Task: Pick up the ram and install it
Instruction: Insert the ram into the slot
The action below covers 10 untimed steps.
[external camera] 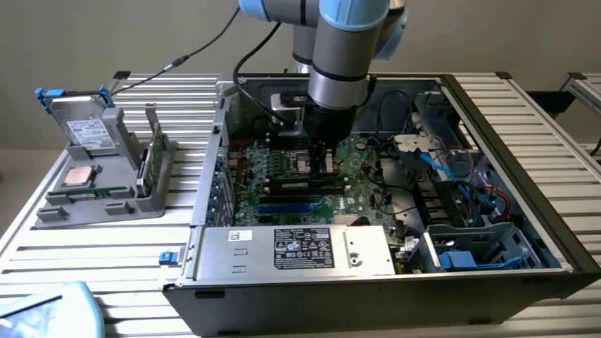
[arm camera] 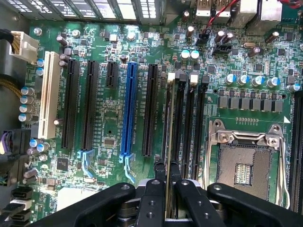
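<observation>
My gripper (external camera: 324,160) reaches down into the open computer case (external camera: 526,176) over the green motherboard (external camera: 281,169). In the wrist view its two black fingers (arm camera: 160,171) are shut on the ram (arm camera: 167,142). The ram shows edge-on as a thin stick running along the black memory slots (arm camera: 189,127) beside the empty processor socket (arm camera: 246,163). It lines up with the slot nearest the long black expansion slot (arm camera: 150,111). I cannot tell whether its lower edge touches the slot.
A grey holder (external camera: 103,190) on the slatted table at the exterior view's left carries a silver hard drive (external camera: 89,130), a square processor chip (external camera: 77,176) and an upright green board (external camera: 155,158). The silver power supply (external camera: 295,250) and cables (external camera: 451,169) crowd the case.
</observation>
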Available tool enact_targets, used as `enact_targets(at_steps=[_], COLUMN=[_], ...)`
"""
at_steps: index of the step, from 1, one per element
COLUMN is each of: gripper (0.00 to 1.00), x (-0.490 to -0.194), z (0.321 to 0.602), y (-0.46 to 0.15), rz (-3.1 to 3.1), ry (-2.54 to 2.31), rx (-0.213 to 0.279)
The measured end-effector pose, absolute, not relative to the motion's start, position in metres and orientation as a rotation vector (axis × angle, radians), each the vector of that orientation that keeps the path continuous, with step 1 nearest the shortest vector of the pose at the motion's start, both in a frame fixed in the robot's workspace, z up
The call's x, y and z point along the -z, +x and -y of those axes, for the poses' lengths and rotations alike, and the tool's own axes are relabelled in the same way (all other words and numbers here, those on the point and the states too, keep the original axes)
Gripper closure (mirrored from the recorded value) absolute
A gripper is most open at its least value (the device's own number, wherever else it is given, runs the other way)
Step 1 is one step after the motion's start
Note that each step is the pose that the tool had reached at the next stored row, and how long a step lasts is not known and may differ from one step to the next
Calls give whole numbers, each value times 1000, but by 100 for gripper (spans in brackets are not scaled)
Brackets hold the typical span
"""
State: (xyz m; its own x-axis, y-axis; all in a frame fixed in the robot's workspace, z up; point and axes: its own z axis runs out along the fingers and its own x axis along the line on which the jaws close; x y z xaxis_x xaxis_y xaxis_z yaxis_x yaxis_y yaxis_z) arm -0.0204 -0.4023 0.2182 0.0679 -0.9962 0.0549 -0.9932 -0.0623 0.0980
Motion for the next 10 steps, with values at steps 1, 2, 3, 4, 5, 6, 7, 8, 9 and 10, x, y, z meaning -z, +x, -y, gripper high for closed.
enact_targets(at_steps=[1, 2, 3, 4, 5, 6, 7, 8, 9, 10], gripper=[86, 86, 86, 86, 86, 86, 86, 86, 86, 86], x=[-218, -218, -218, -218, -218, -218, -218, -218, -218, -218], z=[403, 403, 403, 403, 403, 403, 403, 403, 403, 403], y=[-20, -20, -20, -20, -20, -20, -20, -20, -20, -20], rz=[2073, 2073, 2073, 2073, 2073, 2073, 2073, 2073, 2073, 2073], ry=[2213, 2213, 2213, 2213, 2213, 2213, 2213, 2213, 2213, 2213], rx=[41, 41, 41, 41, 41, 41, 41, 41, 41, 41])
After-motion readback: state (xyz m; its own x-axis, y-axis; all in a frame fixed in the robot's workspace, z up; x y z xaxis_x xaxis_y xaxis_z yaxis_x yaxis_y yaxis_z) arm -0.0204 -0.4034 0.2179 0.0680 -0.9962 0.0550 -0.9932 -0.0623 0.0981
